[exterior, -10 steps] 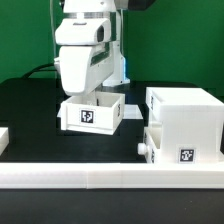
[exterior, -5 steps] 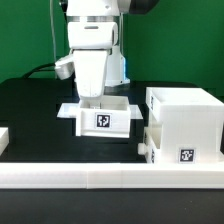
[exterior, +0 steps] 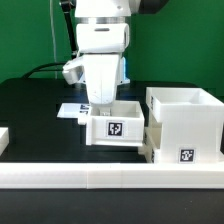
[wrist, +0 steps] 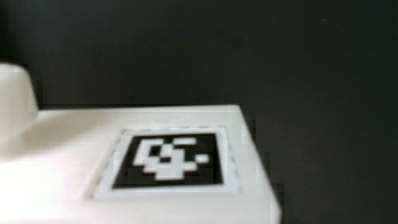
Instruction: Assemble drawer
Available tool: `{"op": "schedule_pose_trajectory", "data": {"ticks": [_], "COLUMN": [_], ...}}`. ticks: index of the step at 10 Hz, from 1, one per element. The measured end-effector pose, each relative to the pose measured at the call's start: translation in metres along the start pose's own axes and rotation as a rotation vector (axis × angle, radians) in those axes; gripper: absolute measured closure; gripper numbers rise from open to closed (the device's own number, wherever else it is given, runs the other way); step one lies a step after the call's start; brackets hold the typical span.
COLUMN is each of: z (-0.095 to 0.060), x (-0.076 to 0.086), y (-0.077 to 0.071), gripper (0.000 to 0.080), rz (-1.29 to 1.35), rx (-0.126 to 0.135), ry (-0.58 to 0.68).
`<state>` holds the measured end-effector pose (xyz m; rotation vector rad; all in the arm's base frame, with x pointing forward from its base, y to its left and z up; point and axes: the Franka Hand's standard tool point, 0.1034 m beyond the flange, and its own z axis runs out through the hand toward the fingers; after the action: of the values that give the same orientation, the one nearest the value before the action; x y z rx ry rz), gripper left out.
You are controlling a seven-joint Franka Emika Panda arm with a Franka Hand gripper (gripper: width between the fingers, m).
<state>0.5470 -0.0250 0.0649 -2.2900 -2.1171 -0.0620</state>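
Observation:
In the exterior view my gripper (exterior: 103, 101) reaches down into a small white drawer tray (exterior: 116, 128) with a tag on its front and is shut on the tray's wall. The tray sits just off the exterior view's left of the tall white drawer housing (exterior: 186, 118), almost touching it. A second tray with a knob (exterior: 146, 150) sits low at the housing's front. The wrist view is blurred and shows a white tagged surface (wrist: 173, 158) filling the near part. My fingertips do not show clearly there.
A long low white rail (exterior: 90, 179) runs along the front of the black table. The marker board (exterior: 70, 110) lies flat behind the held tray. A small white piece (exterior: 3, 137) shows at the exterior view's left edge.
My gripper and the held tray have moved toward the exterior view's right and nearer the camera, from over the marker board to beside the housing.

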Motion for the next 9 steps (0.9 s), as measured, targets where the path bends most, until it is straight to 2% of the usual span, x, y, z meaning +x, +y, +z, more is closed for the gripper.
{"op": "schedule_pose_trajectory", "data": {"ticks": [4,6,9], "z": [0.001,0.0032,0.0085], "x": [0.0005,0.0074,0.0096], "y": [-0.0007,-0.0015,-0.0076], "gripper": [0.0758,0.0758,0.0758], "rz": [-0.004,-0.014,-0.014], "rx": [0.002,0.005,0.005], "ry": [0.001,0.005,0.008]}}
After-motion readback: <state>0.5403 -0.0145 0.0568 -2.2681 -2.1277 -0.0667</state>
